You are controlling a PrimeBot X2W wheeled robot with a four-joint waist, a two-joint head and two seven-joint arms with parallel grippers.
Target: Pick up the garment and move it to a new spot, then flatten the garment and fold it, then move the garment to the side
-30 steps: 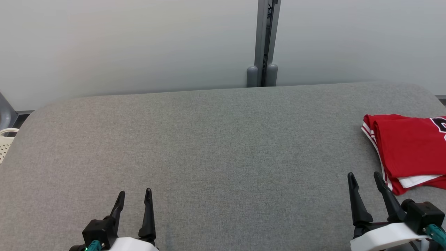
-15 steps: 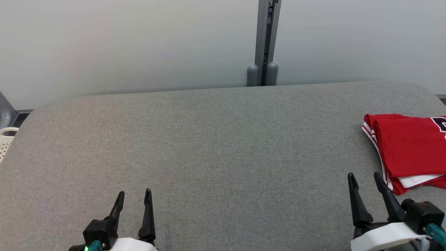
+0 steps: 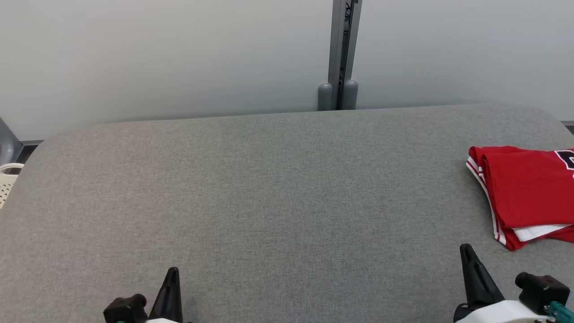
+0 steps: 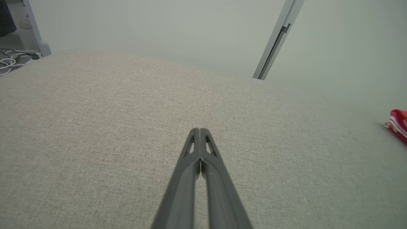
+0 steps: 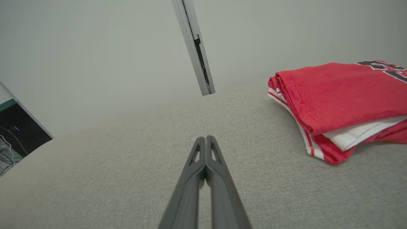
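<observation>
One folded red white-trimmed garment point(image 3: 524, 193) on grey fabric table point(image 3: 269, 188); our left gripper point(image 3: 172, 271) and right gripper point(image 3: 466, 248) pinched closed, empty.

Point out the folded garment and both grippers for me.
folded garment point(image 3: 524, 188), head view, red top layer.
left gripper point(image 4: 199, 129), left wrist view, closed fingertips.
right gripper point(image 5: 206, 137), right wrist view, closed fingertips.

A lab-like test room — grey fabric-covered table point(image 3: 269, 179) against bare pale partition panels point(image 3: 157, 54), loose cables point(image 4: 11, 60) on the floor, far left.
</observation>
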